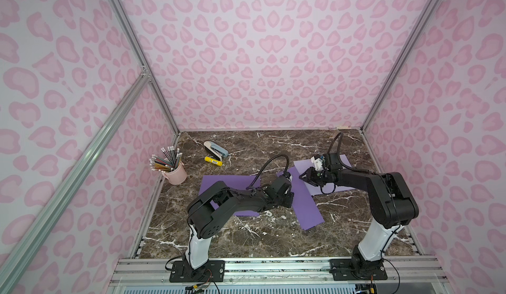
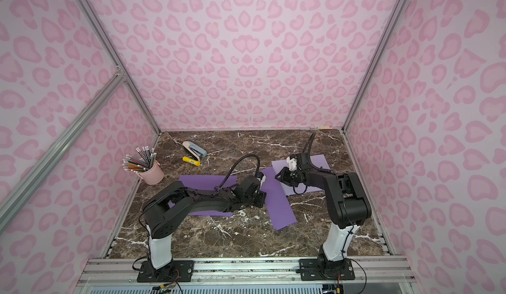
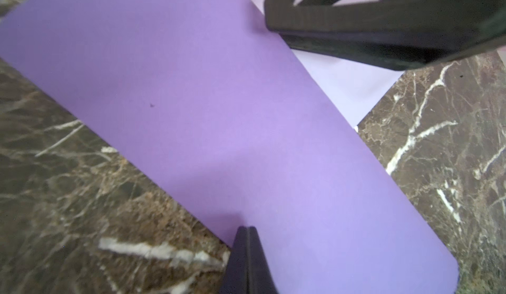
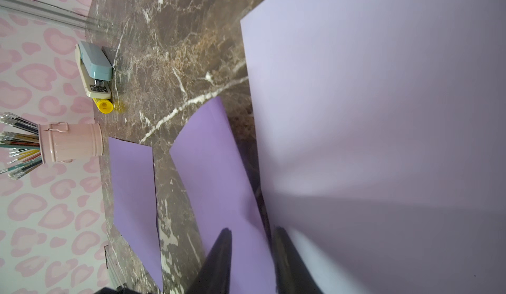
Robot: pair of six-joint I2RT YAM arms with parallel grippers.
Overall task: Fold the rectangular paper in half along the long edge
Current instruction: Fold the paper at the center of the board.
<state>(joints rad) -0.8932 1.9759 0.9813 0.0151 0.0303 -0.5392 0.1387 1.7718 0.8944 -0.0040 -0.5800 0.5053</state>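
Table: dark marble, bare in front of my two arm bases.
Left gripper: fingers pressed together, tip bearing down on one long edge of the paper strip; I cannot tell whether that edge is the crease.
Paper strip: purple, long and narrow, lying flat and slanted mid-table. Its far end overlaps the pale sheet.
Spare purple sheet: flat and unfolded, mostly under my left arm, apart from the strip.
Right gripper: fingers spread a little with nothing between them, hovering over the strip's far end.
Pale sheet: lilac, flat, beneath my right wrist.
Far left: pencil cup, yellow glue stick and stapler, all well apart from the paper.
Progress: I judge the fold made, since the strip looks half a sheet wide and nothing springs up.
Left: perhaps a firming press along the crease, then lifting both arms clear.
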